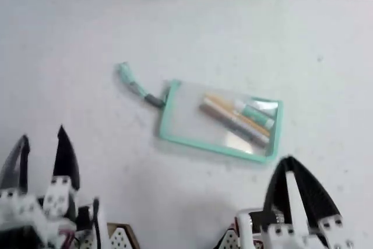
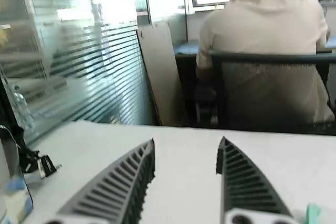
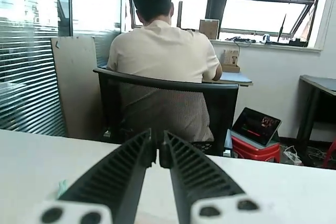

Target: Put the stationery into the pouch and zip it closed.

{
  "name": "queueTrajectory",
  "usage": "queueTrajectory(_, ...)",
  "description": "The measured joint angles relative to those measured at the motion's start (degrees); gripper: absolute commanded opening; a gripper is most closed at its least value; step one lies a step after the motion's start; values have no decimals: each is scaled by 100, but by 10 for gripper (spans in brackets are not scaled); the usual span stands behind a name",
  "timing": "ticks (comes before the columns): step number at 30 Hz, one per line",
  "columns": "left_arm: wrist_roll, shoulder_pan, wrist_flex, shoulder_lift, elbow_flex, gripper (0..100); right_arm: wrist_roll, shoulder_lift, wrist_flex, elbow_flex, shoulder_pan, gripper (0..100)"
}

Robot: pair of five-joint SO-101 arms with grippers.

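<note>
I work in an office: my white table [image 3: 31,156] faces a mesh-backed desk chair [image 3: 223,114] drawn up to a desk [image 3: 233,80] under a row of windows [image 3: 262,14]. A glass partition with slatted blinds [image 2: 84,77] runs along one side, and another dark desk [image 3: 320,85] stands by the wall.

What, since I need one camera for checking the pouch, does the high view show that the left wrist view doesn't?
High view: the clear pouch with pens inside, and the right gripper, shut. Left wrist view: window blinds and an office chair beyond the table. Both: the left gripper, open, over the table.
</note>
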State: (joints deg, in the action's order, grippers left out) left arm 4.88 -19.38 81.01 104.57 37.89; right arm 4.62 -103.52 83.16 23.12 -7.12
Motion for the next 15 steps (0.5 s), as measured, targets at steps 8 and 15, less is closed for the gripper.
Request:
queueTrajectory(8,0,870,-176,0,1371,200,0,0,-571,1407,158,24)
queueTrajectory(15,0,1231,-791,0,2479,200,0,0,-677,1705,1134,24)
